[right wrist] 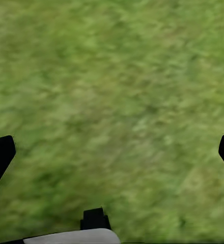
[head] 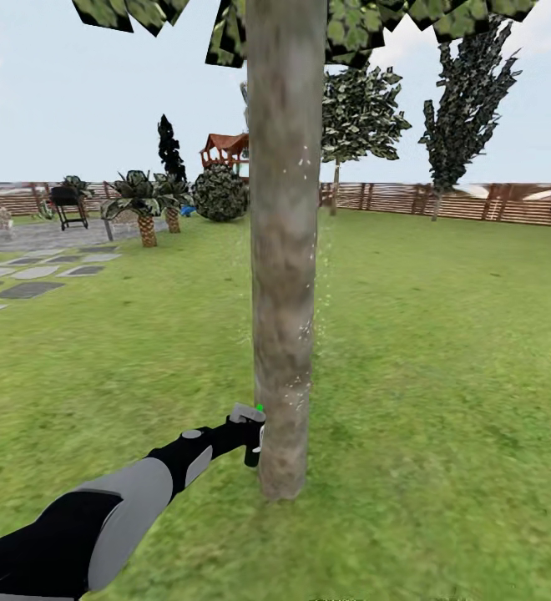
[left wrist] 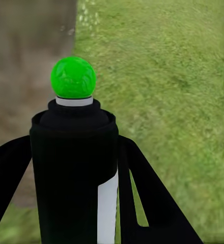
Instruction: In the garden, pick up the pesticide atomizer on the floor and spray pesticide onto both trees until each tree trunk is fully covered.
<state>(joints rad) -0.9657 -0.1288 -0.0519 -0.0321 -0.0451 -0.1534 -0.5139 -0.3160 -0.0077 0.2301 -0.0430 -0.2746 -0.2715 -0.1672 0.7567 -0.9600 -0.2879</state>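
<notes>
Reaching low and forward, the left tool [head: 246, 436] clamps the pesticide atomizer [head: 251, 426] against the tree trunk [head: 284, 250] near its base; the right tool [right wrist: 112, 152] hangs spread wide, empty, over the lawn [right wrist: 117, 91].

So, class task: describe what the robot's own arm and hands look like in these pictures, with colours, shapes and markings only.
The left arm is a thick rounded limb in alternating black and pale grey shells, with a small grey oval patch near the wrist. The left hand has flat black fingers; one finger has a slot cut through. The right hand shows black fingertips and a black block on a pale grey base.
</notes>
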